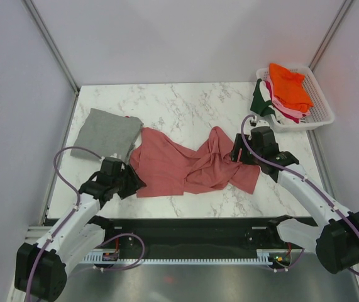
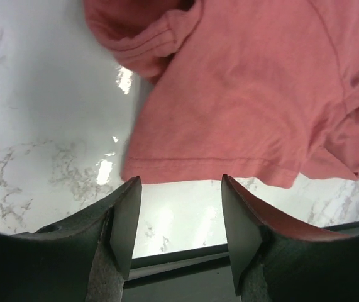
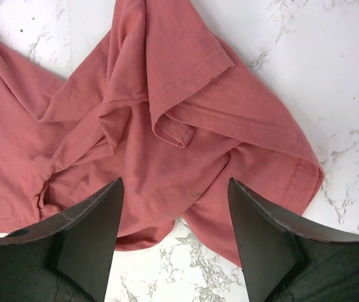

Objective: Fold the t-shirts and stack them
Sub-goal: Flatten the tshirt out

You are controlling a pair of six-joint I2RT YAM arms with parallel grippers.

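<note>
A dusty salmon-pink t-shirt [image 1: 185, 165] lies crumpled across the middle of the marble table [image 1: 166, 100]. A folded grey t-shirt [image 1: 109, 132] rests at the left, touching its upper corner. My left gripper [image 1: 129, 181] hovers at the pink shirt's lower left edge; in the left wrist view the hem [image 2: 210, 165] lies just beyond the open fingers [image 2: 126, 220], with bare table between them. My right gripper [image 1: 245, 154] stands open over the shirt's bunched right end; a sleeve [image 3: 185, 69] and folds [image 3: 166, 189] show between its fingertips [image 3: 97, 233]. Nothing is held.
A white slatted basket [image 1: 317, 113] at the back right corner holds orange [image 1: 289, 85], pink and dark green [image 1: 262, 97] shirts, the green one hanging over its rim. A black rail [image 1: 198, 229] runs along the table's near edge.
</note>
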